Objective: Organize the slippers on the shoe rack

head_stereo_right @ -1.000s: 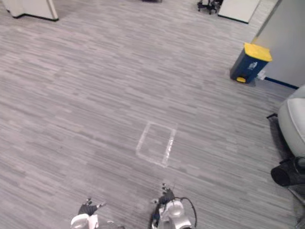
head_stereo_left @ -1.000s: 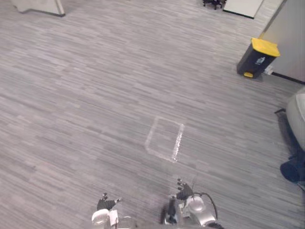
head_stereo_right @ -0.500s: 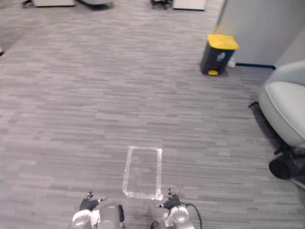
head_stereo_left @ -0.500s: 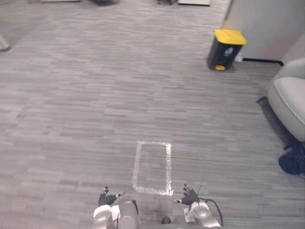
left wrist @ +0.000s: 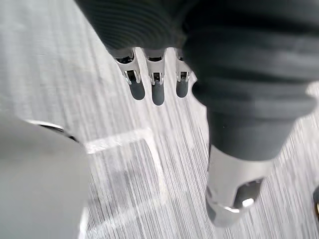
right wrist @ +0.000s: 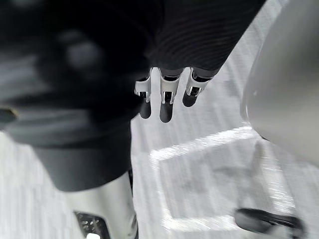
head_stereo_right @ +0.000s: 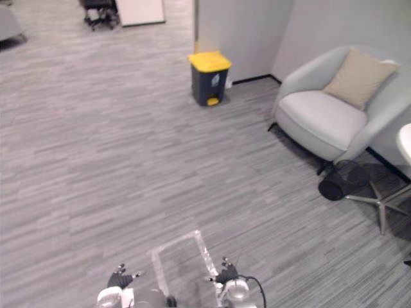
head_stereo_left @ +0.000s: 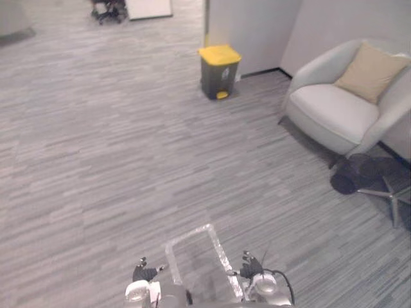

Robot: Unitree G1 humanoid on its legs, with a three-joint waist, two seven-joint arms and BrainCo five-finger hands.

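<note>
My left hand (head_stereo_left: pixel 142 273) hangs low at the bottom edge of the left eye view, fingers relaxed and holding nothing. My right hand (head_stereo_left: pixel 252 267) hangs beside it, just as low and empty. In the left wrist view the straight fingers (left wrist: pixel 157 89) and thumb (left wrist: pixel 233 199) point down at bare grey floor. The right wrist view shows the same: straight fingers (right wrist: pixel 167 99) over the floor with nothing in them.
A white tape rectangle (head_stereo_left: pixel 199 256) marks the grey plank floor between my hands. A dark bin with a yellow lid (head_stereo_left: pixel 218 64) stands by a partition wall (head_stereo_left: pixel 250 25). A grey armchair (head_stereo_left: pixel 331 109) with a tan cushion is at right, with a dark round object (head_stereo_left: pixel 356 174) by metal legs.
The camera has swung to the right: the bin slid leftward in view and the armchair came into sight. Both hands stay low and open.
</note>
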